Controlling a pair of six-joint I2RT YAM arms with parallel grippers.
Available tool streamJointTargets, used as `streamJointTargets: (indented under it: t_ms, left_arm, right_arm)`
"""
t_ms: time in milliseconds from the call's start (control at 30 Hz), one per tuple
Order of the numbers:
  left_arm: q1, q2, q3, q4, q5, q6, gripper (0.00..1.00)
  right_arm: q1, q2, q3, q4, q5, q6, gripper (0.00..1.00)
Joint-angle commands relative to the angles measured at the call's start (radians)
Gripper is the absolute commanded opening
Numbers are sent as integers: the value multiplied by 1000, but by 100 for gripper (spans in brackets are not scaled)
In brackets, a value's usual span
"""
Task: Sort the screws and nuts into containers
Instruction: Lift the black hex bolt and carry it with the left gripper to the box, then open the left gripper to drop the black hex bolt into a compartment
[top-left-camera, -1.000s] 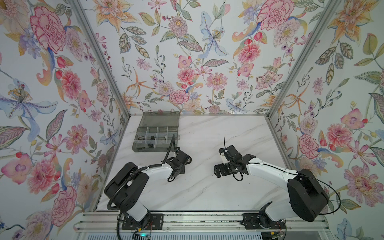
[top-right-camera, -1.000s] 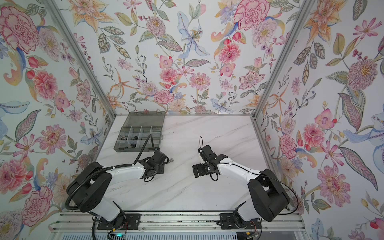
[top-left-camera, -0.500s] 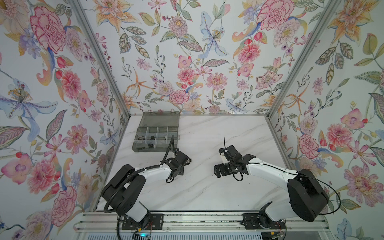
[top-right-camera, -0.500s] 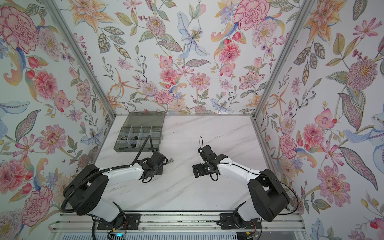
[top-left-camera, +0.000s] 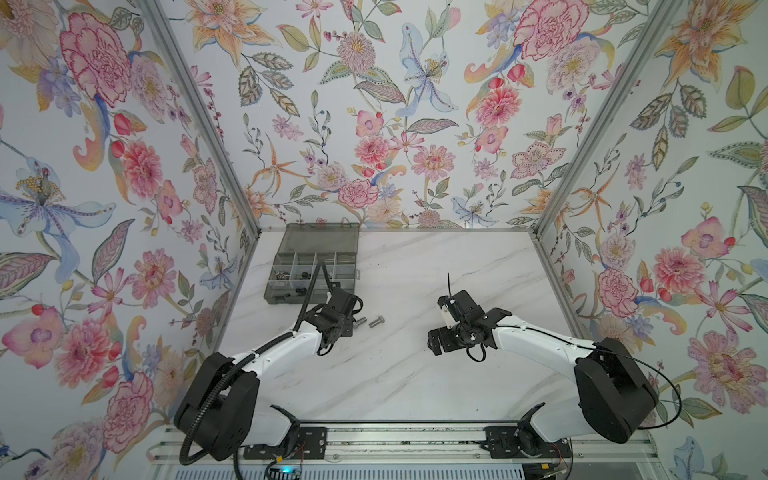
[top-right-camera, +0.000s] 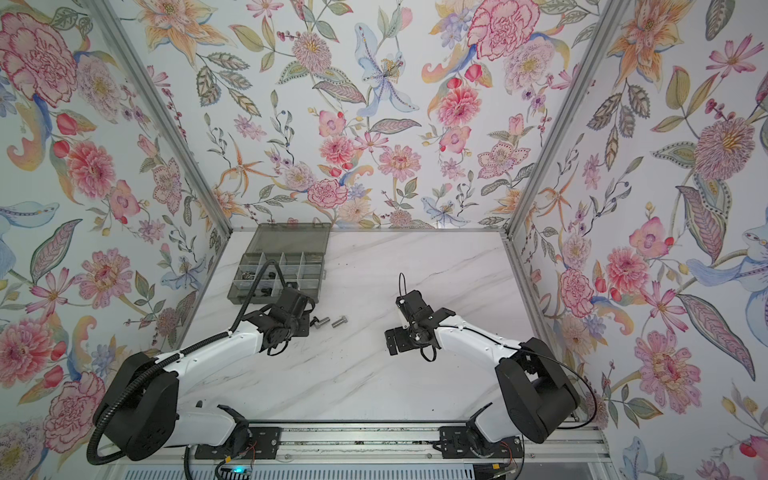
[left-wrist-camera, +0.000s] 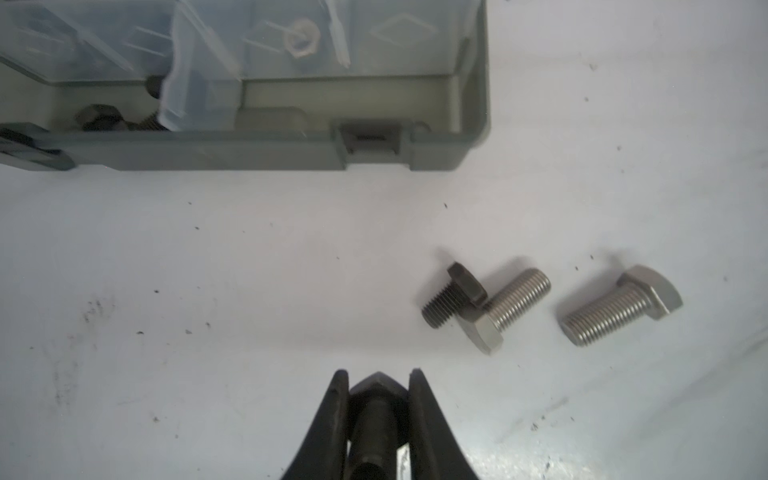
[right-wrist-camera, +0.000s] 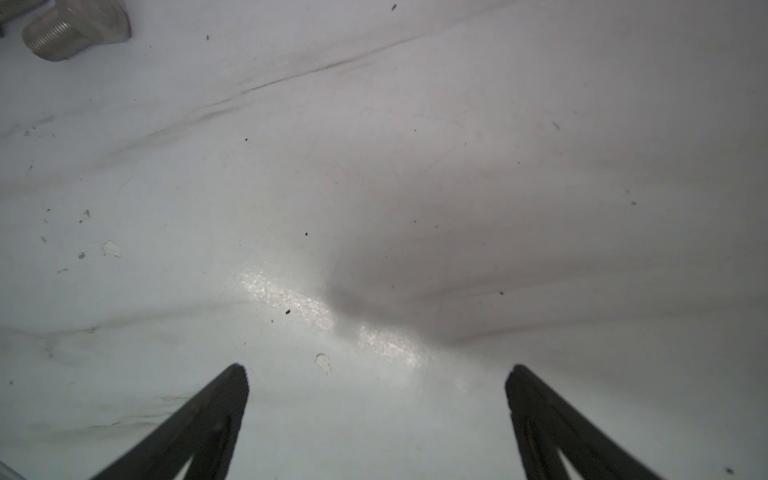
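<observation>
Left end effector (left-wrist-camera: 378, 374) pinching black screw (left-wrist-camera: 374, 415).
We see right end effector (right-wrist-camera: 376, 376) spread; loose screws (top-left-camera: 376, 321) at left's 3 o'clock.

The smoky-grey organiser box (top-left-camera: 322, 239) lay open at about ten o'clock on the table (top-left-camera: 395, 374), with its lid swung back toward twelve. Some cells (top-left-camera: 305, 259) held small dark and silver pieces (top-left-camera: 286, 275), too small to name. At four o'clock from the box three screws lay on their sides. A short black screw (left-wrist-camera: 451, 301) touched a silver hex bolt (left-wrist-camera: 509, 305), and a second silver bolt (left-wrist-camera: 619, 311) was just beside them. A fourth, dark screw (left-wrist-camera: 376, 409) sat clamped in the left gripper (left-wrist-camera: 378, 380).
</observation>
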Motion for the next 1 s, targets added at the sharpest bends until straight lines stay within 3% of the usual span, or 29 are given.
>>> streamJointTargets:
  t_ms: [0, 233, 533, 867, 967]
  left_arm:
    - [96, -23, 85, 5, 20, 104, 9]
    - [308, 91, 259, 29, 107, 218, 8]
    - [457, 284, 339, 88, 181, 277, 9]
    - [500, 359, 298, 161, 220, 280, 9]
    - [501, 368, 291, 166, 221, 276, 14]
  right_arm:
    - [7, 1, 17, -22, 8, -7, 99]
    - [7, -16, 18, -35, 12, -3, 99]
    - [7, -74, 1, -53, 35, -2, 99]
    - [-1, -91, 0, -66, 42, -12, 99]
    - [-4, -88, 0, -65, 40, -12, 99]
